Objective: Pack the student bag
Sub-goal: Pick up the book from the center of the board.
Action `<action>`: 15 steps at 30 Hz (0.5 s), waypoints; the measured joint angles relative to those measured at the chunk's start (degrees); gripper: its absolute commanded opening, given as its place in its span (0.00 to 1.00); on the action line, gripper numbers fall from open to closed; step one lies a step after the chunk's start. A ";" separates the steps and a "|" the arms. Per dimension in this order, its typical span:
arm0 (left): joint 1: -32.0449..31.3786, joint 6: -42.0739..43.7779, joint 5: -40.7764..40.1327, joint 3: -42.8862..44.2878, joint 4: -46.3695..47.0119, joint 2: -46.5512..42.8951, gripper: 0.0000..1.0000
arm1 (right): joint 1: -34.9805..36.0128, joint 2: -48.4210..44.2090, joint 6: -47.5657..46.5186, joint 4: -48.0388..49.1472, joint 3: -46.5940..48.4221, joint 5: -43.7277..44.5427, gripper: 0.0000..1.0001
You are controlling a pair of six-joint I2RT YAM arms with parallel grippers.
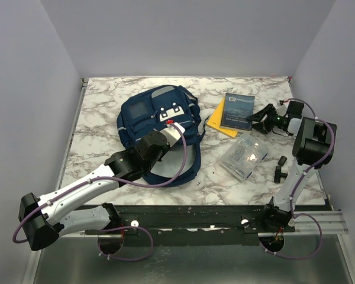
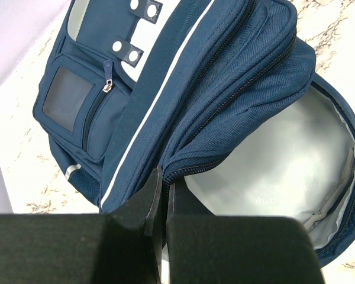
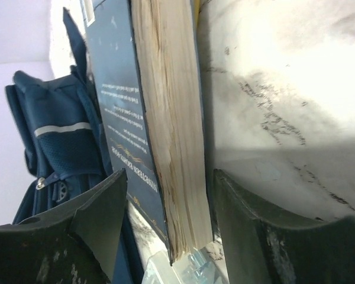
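Top view, centre-left of white marbled table (image 1: 106, 100): large navy blue fabric backpack (image 1: 148, 115) lies flat, left gripper (image 1: 173, 131) at its mouth, right gripper (image 1: 261, 118) beside a dark blue paperback book (image 1: 236, 111). Left wrist view: black fingers (image 2: 139, 204) pressed together, pinching the backpack's zipper rim; pale grey lining exposed. Right wrist view: fingers (image 3: 100, 219) spread either side of the book's page edge.

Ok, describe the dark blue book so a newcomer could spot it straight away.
Start at the navy student bag in the middle of the marble table and look right. The dark blue book lies on a yellow one, the right gripper open around its edge. Unlike the clear pouch nearby, it is opaque with pale print on its cover.
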 measured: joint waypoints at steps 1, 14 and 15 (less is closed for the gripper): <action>0.00 0.00 0.00 0.00 0.00 0.00 0.00 | -0.09 -0.11 0.68 2.03 -1.05 -0.74 0.65; 0.00 -0.11 0.33 0.02 -0.04 -0.02 0.00 | 0.92 0.57 8.57 16.61 -7.50 -5.29 0.45; 0.00 -0.11 0.33 0.02 -0.07 -0.02 0.00 | 1.20 0.76 8.55 16.61 -7.34 -5.05 0.40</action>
